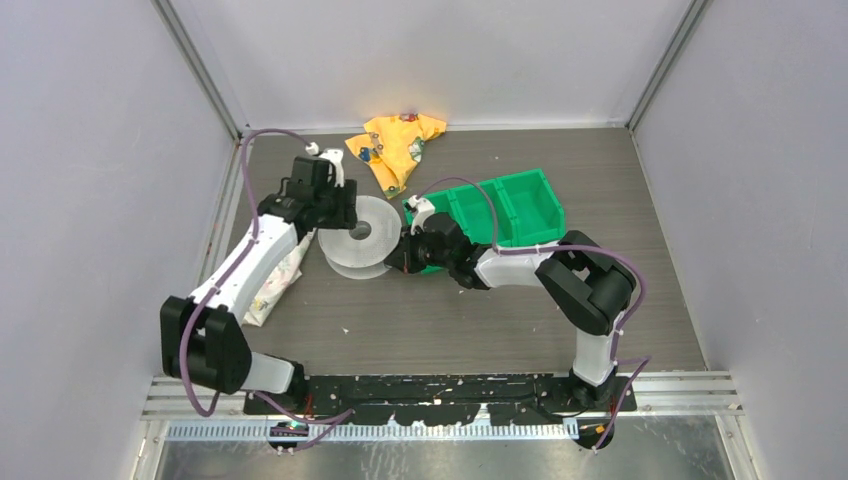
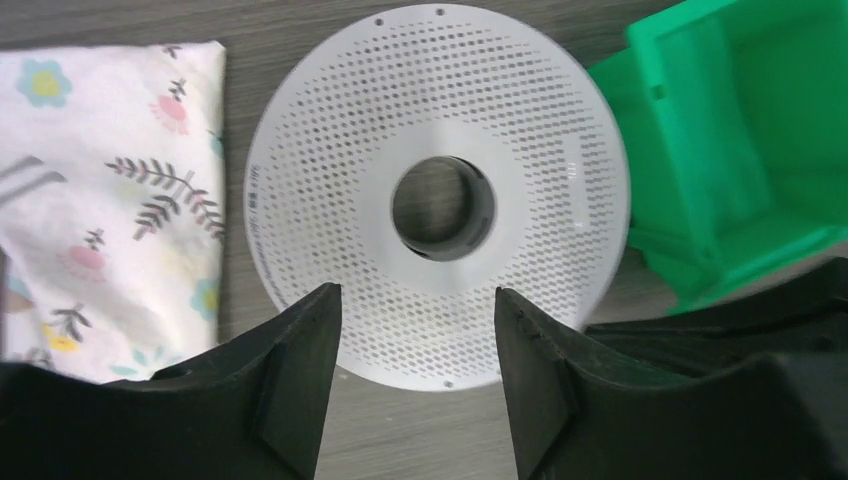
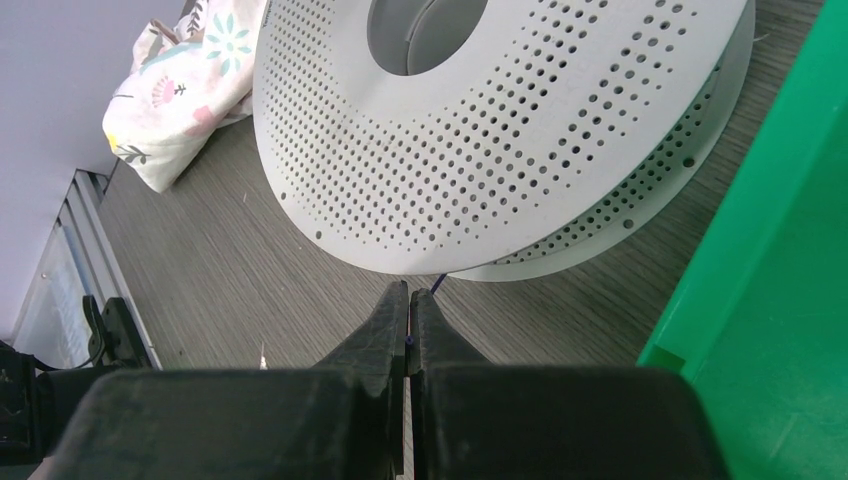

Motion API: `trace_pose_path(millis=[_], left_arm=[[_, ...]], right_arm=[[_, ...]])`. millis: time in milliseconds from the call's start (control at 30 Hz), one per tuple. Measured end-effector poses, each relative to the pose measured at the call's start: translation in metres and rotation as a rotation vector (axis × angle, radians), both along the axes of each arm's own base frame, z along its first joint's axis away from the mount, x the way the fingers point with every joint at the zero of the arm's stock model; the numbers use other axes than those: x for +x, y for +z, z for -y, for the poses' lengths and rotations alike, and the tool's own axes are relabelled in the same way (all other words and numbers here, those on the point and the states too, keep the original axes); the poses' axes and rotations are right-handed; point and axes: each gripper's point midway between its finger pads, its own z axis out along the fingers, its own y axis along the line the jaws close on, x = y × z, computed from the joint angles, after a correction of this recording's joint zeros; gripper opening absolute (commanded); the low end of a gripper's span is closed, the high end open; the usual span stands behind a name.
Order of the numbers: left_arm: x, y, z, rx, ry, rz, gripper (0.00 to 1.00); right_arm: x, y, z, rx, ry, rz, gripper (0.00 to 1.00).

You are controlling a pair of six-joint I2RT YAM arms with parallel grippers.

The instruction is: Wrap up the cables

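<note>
Right pincer, fingers pressing fully together, is pinching a very thin dark flexible cable at its tips. Just ahead, the cable is running under the rim of a large pale perforated plastic spool. A green plastic bin is standing to this pincer's right, and a floral white cloth is lying beyond to its left. Left pincer, wide open and empty, is hovering over the spool's hub. The step in hand appears to be winding. The next move calls for leading the strand around the core under light tension.
</note>
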Motion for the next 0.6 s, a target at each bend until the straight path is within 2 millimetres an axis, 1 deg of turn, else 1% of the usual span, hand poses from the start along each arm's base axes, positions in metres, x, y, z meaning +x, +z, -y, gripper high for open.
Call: trace_pose_path(millis=[167,300,433,600], left_arm=[[0.018,-0.026,-0.011,0.165,-0.067,-0.05,0.59],[0.032,-0.043,-0.011,0.217,-0.102,-0.103,0.59],[0.035,-0.061,-0.012,0.244,-0.111,-0.167,0.58],[0.033,-0.076,-0.025,0.302,-0.06,-0.221,0.59]], right_arm=[[0.0,0.0,0.0,-0.001,0.0,-0.002,0.01],[0.0,-0.001,0.0,-0.003,0.0,-0.003,0.01],[-0.001,-0.002,0.001,-0.005,0.0,-0.005,0.0],[-0.001,-0.002,0.001,-0.005,0.0,-0.005,0.01]])
